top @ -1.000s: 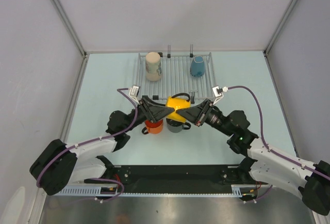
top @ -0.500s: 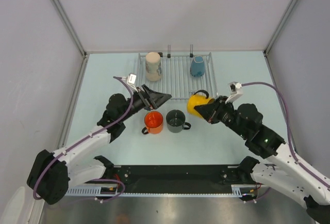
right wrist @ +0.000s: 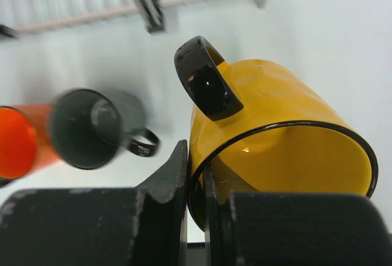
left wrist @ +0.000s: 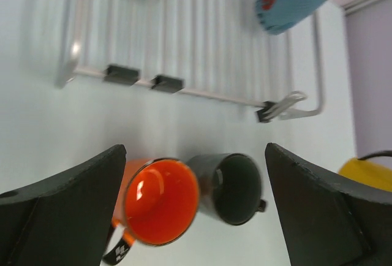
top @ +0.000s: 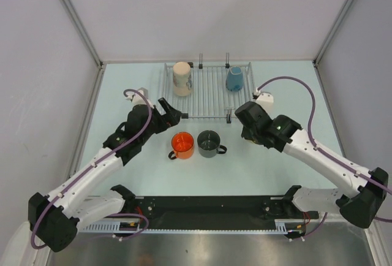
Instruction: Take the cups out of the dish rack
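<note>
The dish rack (top: 208, 94) lies at the back with the cream cup (top: 182, 78) and the light blue cup (top: 234, 78) on it. The orange cup (top: 182, 144) and the dark grey cup (top: 209, 143) stand upright on the table in front of it. My right gripper (right wrist: 196, 177) is shut on the rim of the yellow cup (right wrist: 275, 119), held right of the grey cup (right wrist: 92, 128). The wrist (top: 248, 119) hides that cup from above. My left gripper (left wrist: 195, 155) is open and empty behind and left of the orange cup (left wrist: 160, 209).
Grey enclosure walls stand on the left, back and right of the pale table (top: 135, 88). The rack's upright prongs (top: 201, 57) stand at its far edge. The rack's black feet (left wrist: 166, 83) sit near its front rail. The arm bases' black rail (top: 208, 208) runs along the near edge.
Both grippers met at the yellow cup a second ago. The left gripper has let go and drawn back to the left. The right gripper has carried the cup to the right.
</note>
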`<state>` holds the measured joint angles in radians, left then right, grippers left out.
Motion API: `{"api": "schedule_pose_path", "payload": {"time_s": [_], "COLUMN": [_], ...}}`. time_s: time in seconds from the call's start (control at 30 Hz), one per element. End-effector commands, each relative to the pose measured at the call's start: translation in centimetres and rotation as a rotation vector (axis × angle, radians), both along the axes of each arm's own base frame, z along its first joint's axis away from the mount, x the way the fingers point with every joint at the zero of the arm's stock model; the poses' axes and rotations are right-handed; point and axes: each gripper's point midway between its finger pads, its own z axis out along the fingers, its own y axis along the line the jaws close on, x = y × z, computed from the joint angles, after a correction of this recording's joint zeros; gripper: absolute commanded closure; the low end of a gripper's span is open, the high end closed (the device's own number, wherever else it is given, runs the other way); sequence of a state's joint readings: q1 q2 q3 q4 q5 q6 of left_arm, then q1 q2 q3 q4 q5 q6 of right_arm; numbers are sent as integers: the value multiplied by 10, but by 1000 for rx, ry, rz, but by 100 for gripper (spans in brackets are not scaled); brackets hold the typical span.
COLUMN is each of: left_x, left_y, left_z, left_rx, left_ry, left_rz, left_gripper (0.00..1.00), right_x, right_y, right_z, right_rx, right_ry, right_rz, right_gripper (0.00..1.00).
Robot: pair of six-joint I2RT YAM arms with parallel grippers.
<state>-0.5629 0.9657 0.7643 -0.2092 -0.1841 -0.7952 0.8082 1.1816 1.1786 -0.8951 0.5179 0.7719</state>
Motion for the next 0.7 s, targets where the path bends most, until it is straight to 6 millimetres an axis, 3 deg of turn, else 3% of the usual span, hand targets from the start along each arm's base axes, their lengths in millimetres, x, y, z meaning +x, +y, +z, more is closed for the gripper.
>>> {"api": "schedule_pose_path", "payload": {"time_s": [0.0, 0.13, 0.33, 0.67], "left_x": [-16, -22, -27, -31], "left_y": [34, 36, 35, 34], "left_z": [-38, -51, -54, -58], "left_rx": [129, 133, 138, 127], "left_ry": [114, 138, 148, 166], "left_rz": [115, 118, 111, 113], "left_gripper": [0, 0, 0, 0], "right_x": [-2, -3, 5, 21], "right_y": [-4, 13, 27, 43], "right_z": [-25, -47, -72, -93], "right_rx": [-24, -4, -36, -51], "right_ry": [24, 45, 104, 207], "right_rz": [-37, 13, 29, 40], "right_gripper": [100, 100, 100, 100]}}
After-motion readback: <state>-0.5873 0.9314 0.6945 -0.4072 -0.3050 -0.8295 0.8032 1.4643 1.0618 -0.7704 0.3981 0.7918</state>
